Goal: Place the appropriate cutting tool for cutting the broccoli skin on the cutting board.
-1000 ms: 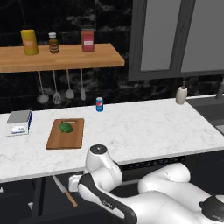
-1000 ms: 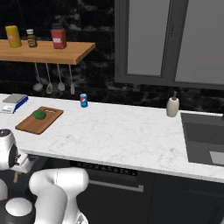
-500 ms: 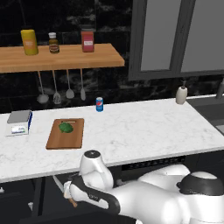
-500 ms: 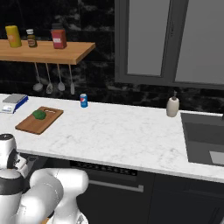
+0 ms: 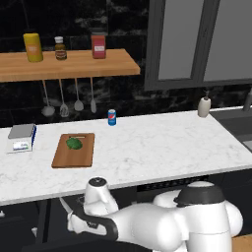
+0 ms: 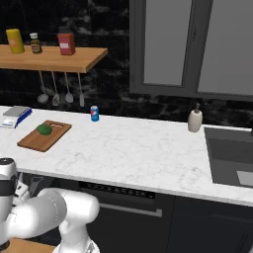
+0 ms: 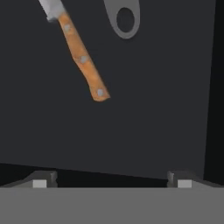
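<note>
While the gripper [image 7: 112, 183] hangs with its jaws spread wide and empty, the knife [image 7: 81, 57] lies on a dark surface well ahead of them, toward the upper left of the hand view. Compared with 0.5 s ago, the arm has sunk lower below the counter [image 5: 147, 147]. Its long axis runs diagonally, with the brown handle end nearest the fingertips [image 7: 40, 183] and the blade pointing away. Beside it lies a grey looped handle [image 7: 124, 19].
</note>
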